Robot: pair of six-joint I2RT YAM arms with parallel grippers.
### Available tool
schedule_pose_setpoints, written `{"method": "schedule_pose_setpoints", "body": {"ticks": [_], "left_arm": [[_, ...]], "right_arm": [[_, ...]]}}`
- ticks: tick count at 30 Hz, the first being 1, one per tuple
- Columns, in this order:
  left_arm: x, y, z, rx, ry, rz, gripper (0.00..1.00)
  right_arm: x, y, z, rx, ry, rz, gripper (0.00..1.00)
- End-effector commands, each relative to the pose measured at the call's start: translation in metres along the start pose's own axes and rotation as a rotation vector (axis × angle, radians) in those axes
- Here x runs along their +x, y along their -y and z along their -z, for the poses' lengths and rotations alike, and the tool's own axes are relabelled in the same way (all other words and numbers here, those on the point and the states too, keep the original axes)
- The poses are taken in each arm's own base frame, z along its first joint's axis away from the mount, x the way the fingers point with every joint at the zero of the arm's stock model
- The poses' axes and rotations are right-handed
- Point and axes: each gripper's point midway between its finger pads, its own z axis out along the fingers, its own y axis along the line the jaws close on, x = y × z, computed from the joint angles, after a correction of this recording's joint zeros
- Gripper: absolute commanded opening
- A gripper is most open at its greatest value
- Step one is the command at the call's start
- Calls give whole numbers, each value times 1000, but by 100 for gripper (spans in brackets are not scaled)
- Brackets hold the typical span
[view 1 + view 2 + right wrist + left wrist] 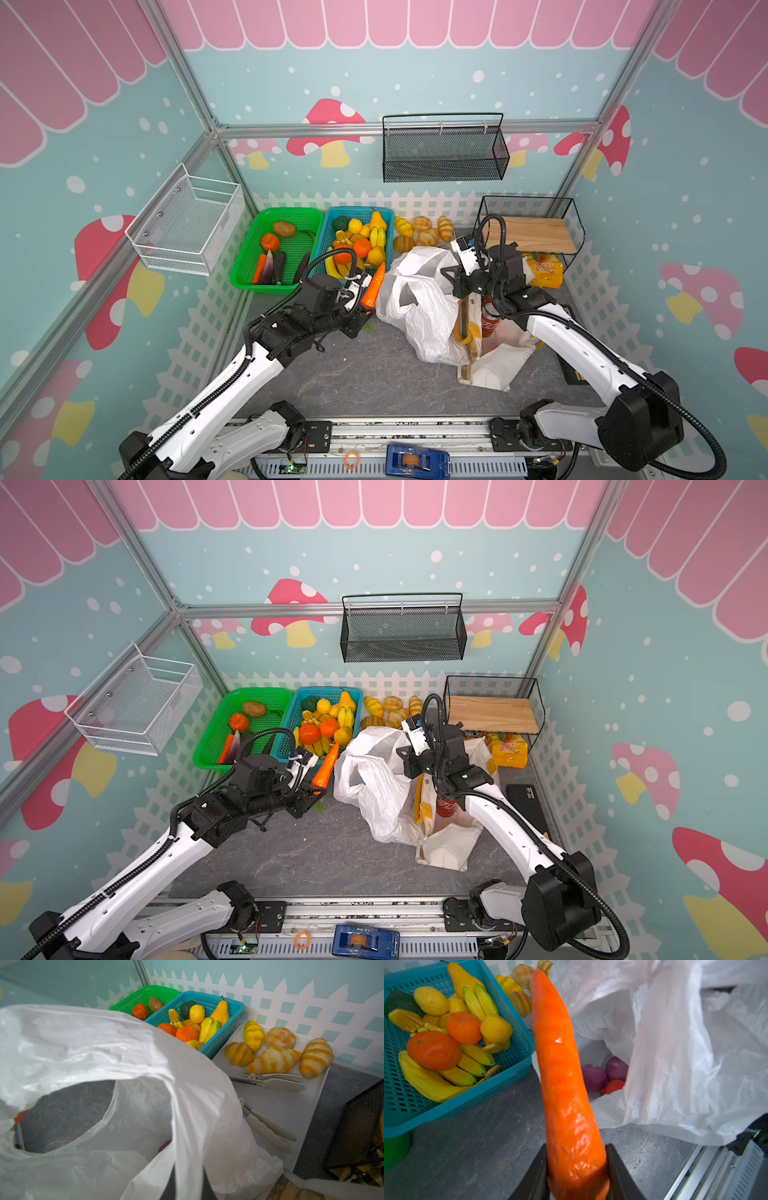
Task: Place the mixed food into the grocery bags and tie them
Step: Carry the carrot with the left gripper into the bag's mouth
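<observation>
My left gripper [576, 1147] is shut on the thick end of an orange carrot [560, 1064], which it holds just left of the thin white plastic bag [419, 299] in both top views [374, 787]. Through the bag's mouth, two purple onions [593, 1077] and a red tomato [612, 1085] lie at the bottom. My right gripper [188, 1169] is shut on a handle strip of this bag [104, 1053], lifting it. A red soda can [489, 322] stands in the stiff white tote with yellow handles [498, 365], right of the plastic bag.
At the back stand a green basket [249, 266] of vegetables, a blue basket [324, 232] of yellow fruit and oranges, and croissants [274, 1059] with tongs [270, 1082] on a white tray. A black wire shelf [532, 235] and a yellow packet [546, 270] are at the back right.
</observation>
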Motion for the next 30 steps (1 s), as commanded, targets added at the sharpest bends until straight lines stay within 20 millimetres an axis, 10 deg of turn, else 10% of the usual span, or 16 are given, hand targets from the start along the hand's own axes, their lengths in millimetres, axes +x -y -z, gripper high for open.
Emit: {"method": "schedule_pose_setpoints", "body": {"ticks": [1,12,30], "left_arm": [[22,-7,2,-44,-102,-256,23],[33,-15,-7,-34,-229,-586,22],[-68,-4,-101,-70,-205,-798,29]], "right_arm": [[-2,-2,2,-15,-20,29,0],[-3,-8,0,-51,-20,29,0],[3,-20,8,-108,30,-3,0]]}}
